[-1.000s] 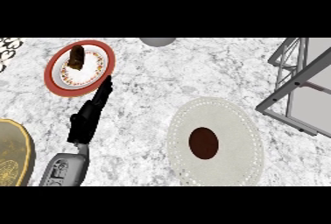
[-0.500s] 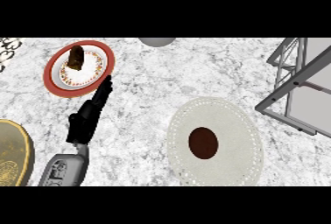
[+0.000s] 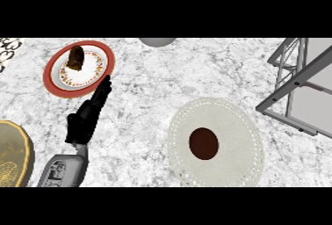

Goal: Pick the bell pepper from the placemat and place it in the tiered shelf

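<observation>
Our left hand comes in from about 7 o'clock, its black fingers held straight and close together, holding nothing. The fingertips point toward 1 o'clock and end at the lower right rim of a red-rimmed plate; we cannot tell whether they touch it or hang just above it. Behind the hand, the grey forearm runs down to the lower edge of the view.

The plate sits at about 10 o'clock on the marbled worktop. It has a white centre with a ring of small coloured marks, and a dark brown piece of food stands on its upper part.

The bell pepper, seen as a dark reddish-brown oval, lies in the middle of a round white placemat with a dotted border, at about 5 o'clock. It is well apart from our left hand, with bare worktop between them.

The tiered shelf, a grey metal frame with pale flat levels, stands at about 2 to 3 o'clock, near the placemat's upper right edge but apart from it.

A gold-coloured round object is cut off by the view at 8 o'clock, just beside the forearm. A grey rounded object shows partly at 12 o'clock. A black-and-white patterned item peeks in at 10 to 11 o'clock.
</observation>
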{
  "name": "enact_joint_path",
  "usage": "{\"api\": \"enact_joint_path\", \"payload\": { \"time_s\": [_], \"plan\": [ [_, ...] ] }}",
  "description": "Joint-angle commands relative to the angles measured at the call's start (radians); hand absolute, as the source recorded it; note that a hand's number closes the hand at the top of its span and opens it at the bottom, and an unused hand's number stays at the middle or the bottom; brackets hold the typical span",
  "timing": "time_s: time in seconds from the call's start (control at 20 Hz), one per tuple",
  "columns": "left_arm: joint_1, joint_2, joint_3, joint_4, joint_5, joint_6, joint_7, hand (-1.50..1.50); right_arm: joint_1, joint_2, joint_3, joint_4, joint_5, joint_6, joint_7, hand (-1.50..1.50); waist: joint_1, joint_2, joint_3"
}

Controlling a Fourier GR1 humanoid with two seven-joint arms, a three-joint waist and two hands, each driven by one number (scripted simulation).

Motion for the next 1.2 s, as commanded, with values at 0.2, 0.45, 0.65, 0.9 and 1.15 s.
{"api": "enact_joint_path", "payload": {
  "time_s": [0.2, 0.45, 0.65, 0.9, 1.15],
  "plan": [
    [-0.031, 0.004, 0.026, 0.067, 0.007, 0.001, -0.032, 0.00, -0.089, -0.018, -0.049, 0.157, -0.032, 0.223, 0.035, -1.50, -0.007, 0.003, 0.002],
    [-0.059, 0.011, 0.023, 0.084, 0.012, -0.020, -0.027, 0.00, -0.185, -0.004, -0.044, 0.180, -0.030, 0.290, 0.097, -1.50, 0.004, 0.008, 0.002],
    [0.071, -0.017, -0.020, -0.024, -0.001, -0.004, -0.025, 0.00, -0.163, -0.074, -0.123, 0.252, -0.109, 0.385, 0.159, -1.50, 0.004, 0.000, 0.003],
    [0.010, -0.013, -0.009, 0.013, -0.005, 0.000, -0.023, 0.00, -0.328, -0.127, -0.235, 0.385, -0.235, 0.368, 0.451, -1.50, 0.010, 0.004, 0.002],
    [-0.019, -0.009, -0.022, 0.022, -0.012, -0.013, -0.022, 0.00, -0.347, -0.215, -0.232, 0.440, -0.207, 0.314, 0.541, -1.50, 0.033, 0.021, 0.004]
  ]
}}
